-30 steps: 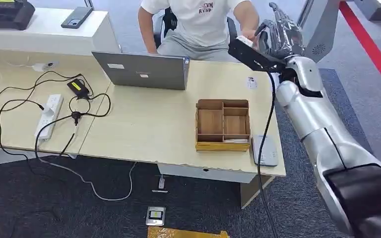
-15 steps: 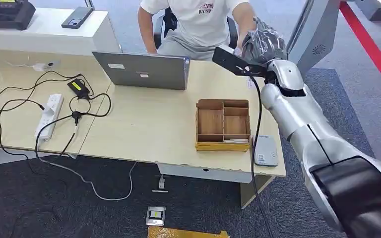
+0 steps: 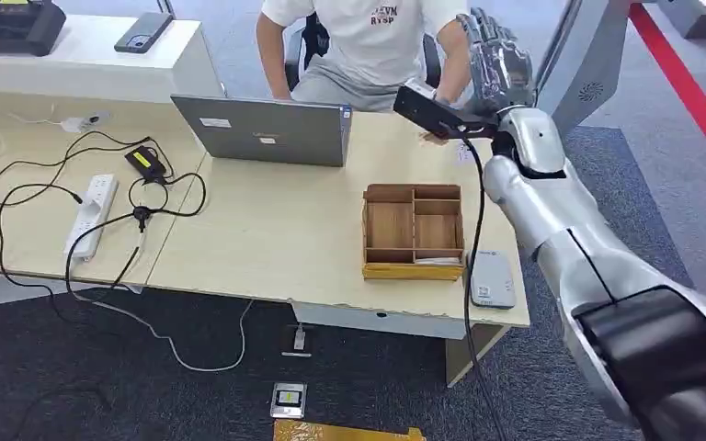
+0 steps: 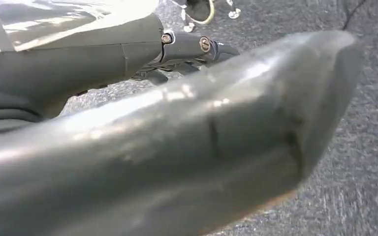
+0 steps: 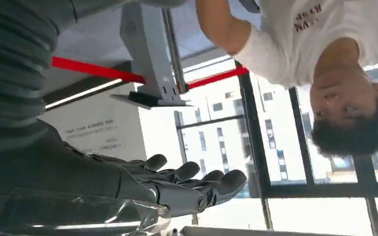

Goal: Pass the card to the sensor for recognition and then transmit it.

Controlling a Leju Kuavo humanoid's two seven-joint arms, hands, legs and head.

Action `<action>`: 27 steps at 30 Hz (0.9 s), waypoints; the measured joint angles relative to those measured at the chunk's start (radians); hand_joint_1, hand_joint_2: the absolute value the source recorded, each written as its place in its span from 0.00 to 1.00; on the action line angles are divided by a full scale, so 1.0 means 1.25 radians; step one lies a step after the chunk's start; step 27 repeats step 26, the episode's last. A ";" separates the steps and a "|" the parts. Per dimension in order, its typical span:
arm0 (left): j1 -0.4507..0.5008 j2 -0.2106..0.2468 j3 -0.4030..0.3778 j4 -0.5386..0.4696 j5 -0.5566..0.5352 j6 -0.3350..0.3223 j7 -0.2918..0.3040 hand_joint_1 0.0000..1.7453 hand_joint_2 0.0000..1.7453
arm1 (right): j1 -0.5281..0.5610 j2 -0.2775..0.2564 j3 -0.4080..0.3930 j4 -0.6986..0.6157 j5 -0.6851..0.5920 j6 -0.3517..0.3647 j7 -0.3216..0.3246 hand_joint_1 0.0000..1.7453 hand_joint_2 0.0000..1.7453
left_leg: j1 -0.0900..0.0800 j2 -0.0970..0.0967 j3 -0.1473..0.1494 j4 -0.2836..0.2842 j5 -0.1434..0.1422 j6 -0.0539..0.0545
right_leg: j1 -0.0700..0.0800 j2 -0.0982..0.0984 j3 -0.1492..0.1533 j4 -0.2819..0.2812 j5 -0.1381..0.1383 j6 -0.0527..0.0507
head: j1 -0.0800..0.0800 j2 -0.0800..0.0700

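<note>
Right robot hand (image 3: pixel 496 57) raised, empty, fingers apart; person (image 3: pixel 368 41) just behind.

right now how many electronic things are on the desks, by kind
laptop: 1
power strip: 1
phone: 1
black charger brick: 1
card sensor: 1
black device at the far corner: 1
total: 6

Laptop (image 3: pixel 271 131) open on desk (image 3: pixel 267 239), wooden organizer (image 3: pixel 413 231) nr front edge, power strip (image 3: pixel 90 213) w/ cables left, person (image 3: pixel 368 41) seated behind.
</note>
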State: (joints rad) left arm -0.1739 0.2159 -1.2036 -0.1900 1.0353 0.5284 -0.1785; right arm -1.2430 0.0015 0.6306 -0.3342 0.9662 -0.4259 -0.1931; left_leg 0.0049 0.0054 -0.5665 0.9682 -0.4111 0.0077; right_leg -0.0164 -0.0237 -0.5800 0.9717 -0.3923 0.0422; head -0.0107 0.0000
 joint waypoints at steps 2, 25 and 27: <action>0.000 -0.006 0.000 0.000 0.011 0.016 -0.001 0.00 0.00 | -0.010 -0.013 -0.006 0.000 -0.020 -0.073 -0.043 0.00 1.00 | 0.000 0.000 0.000 0.000 0.000 0.000 | 0.000 0.000 0.000 0.000 0.000 0.000 | 0.000 0.000; 0.007 -0.107 0.083 0.002 0.124 0.059 -0.010 0.00 0.00 | 0.236 -0.395 -0.750 -0.137 0.163 -0.196 -0.301 0.00 1.00 | -0.001 -0.004 0.000 0.003 -0.004 0.005 | -0.001 -0.003 0.005 -0.005 0.000 0.004 | 0.002 0.000; 0.007 -0.110 0.088 0.004 0.124 0.060 -0.012 0.00 0.00 | 0.259 -0.407 -0.779 -0.137 0.164 -0.196 -0.305 0.00 1.00 | -0.001 -0.004 0.000 0.003 -0.004 0.005 | -0.001 -0.003 0.004 -0.005 0.000 0.004 | 0.002 0.000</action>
